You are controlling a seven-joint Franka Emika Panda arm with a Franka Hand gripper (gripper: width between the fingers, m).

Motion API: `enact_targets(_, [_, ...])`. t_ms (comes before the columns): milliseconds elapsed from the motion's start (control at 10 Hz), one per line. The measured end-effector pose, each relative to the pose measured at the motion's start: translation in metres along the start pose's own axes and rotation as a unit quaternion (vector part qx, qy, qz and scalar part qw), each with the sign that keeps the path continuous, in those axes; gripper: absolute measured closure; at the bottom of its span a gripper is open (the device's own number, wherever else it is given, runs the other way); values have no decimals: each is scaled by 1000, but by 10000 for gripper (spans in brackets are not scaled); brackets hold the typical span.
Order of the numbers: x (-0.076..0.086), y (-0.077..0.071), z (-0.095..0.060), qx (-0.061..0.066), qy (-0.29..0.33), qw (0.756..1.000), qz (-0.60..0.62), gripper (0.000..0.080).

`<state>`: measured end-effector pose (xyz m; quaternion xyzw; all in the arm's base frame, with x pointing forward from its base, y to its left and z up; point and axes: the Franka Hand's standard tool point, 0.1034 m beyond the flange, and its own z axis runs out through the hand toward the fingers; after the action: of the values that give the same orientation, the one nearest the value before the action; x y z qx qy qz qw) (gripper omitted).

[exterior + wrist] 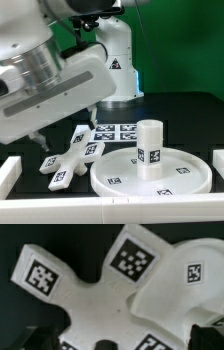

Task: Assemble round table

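Observation:
The large round rimmed disc (120, 178) lies flat at the front of the table on the exterior view's right. The short cylindrical post (150, 148) stands upright on its middle. The cross-shaped foot piece (72, 156) lies flat just to the disc's left, tags facing up. My gripper (40, 142) hangs just above the foot's left arms. In the wrist view the foot piece (100, 297) fills the frame, with the disc's rim (185, 291) beside it. My gripper (125, 341) is open, with dark fingertips (42, 339) wide apart on either side of the foot, holding nothing.
The marker board (115, 130) lies flat behind the foot and disc. White rails border the work area at the front left (9, 176), the front (60, 213) and the right (216, 165). The robot's white base (118, 60) stands at the back.

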<state>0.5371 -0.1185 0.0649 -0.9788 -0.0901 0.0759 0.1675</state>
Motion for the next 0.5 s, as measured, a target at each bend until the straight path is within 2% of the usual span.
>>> enact_targets(500, [-1,2,5,-2,-3,1000,0,151])
